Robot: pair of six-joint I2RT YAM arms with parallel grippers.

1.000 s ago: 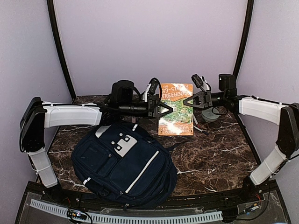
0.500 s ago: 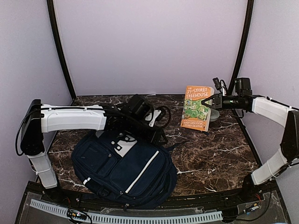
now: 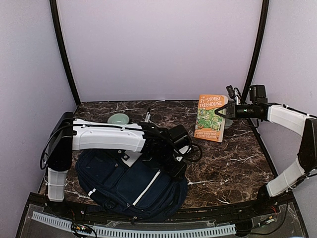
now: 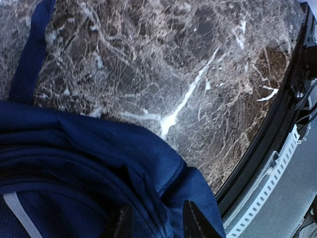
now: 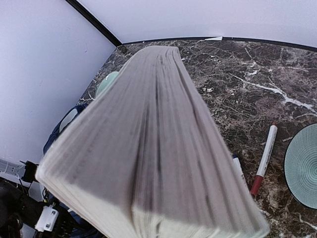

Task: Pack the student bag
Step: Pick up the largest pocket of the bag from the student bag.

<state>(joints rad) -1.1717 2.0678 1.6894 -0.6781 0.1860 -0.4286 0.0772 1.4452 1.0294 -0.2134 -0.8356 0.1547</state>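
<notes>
The left claw [image 3: 177, 167] hangs low over the far right corner of the student bag [image 3: 129, 184], its arm stretched across the bag's far edge. In the left wrist view, the two dark fingertips [image 4: 195, 222] stand a little apart at the bottom of the picture with a ridge of navy fabric [image 4: 74, 163] running between them. Whether that claw [image 4: 158, 224] is pinching the cloth or merely poised over it, I cannot tell.

The bag lies flat on the near left part of the marbled worktop [image 3: 223, 163], with its white stripe running diagonally and its near end almost at the worktop's front edge.

Well apart from the bag, at the far right, the right claw [image 3: 224, 110] is clenched on an orange-covered book [image 3: 211, 119], holding it upright and lifted off the worktop. The right wrist view looks along the book's grey page edges [image 5: 148, 148].

On the worktop below it lie a red-capped marker [image 5: 263, 157] and a ribbed teal plate [image 5: 303, 166]. A pale green dish [image 3: 119, 119] sits at the far left, beyond the left arm
</notes>
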